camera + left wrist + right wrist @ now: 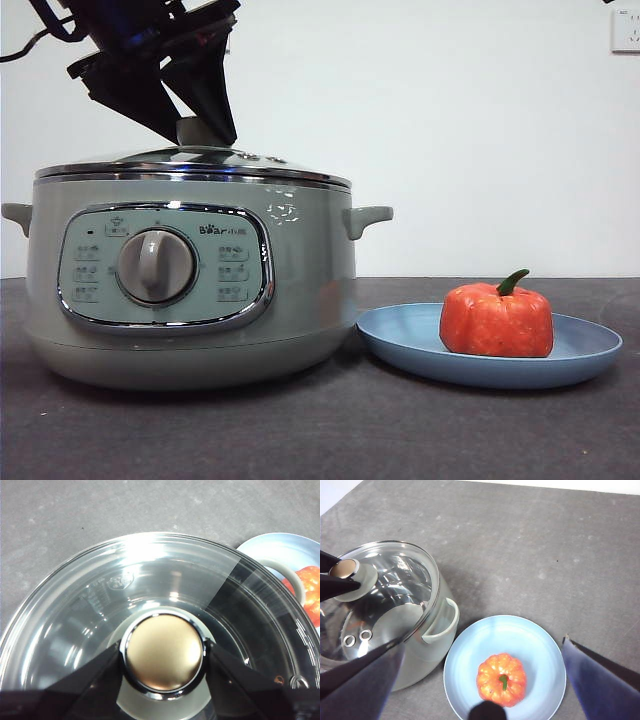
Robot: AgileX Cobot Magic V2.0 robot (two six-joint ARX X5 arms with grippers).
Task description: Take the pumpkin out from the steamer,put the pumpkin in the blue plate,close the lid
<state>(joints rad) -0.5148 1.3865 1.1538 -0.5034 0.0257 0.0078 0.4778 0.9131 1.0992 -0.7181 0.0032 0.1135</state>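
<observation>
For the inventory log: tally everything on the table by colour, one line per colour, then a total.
Orange-red: 1, the pumpkin
Light blue: 1, the blue plate
Sage green: 1, the steamer
Clear glass with chrome rim: 1, the lid, resting on the steamer, its knob between the left gripper's jaws
Total: 4

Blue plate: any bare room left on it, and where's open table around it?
The blue plate is bare all round the pumpkin. Open table lies beyond the plate and steamer. Crowded: the steamer handle nearly meets the plate rim; the left gripper grips the lid knob.
</observation>
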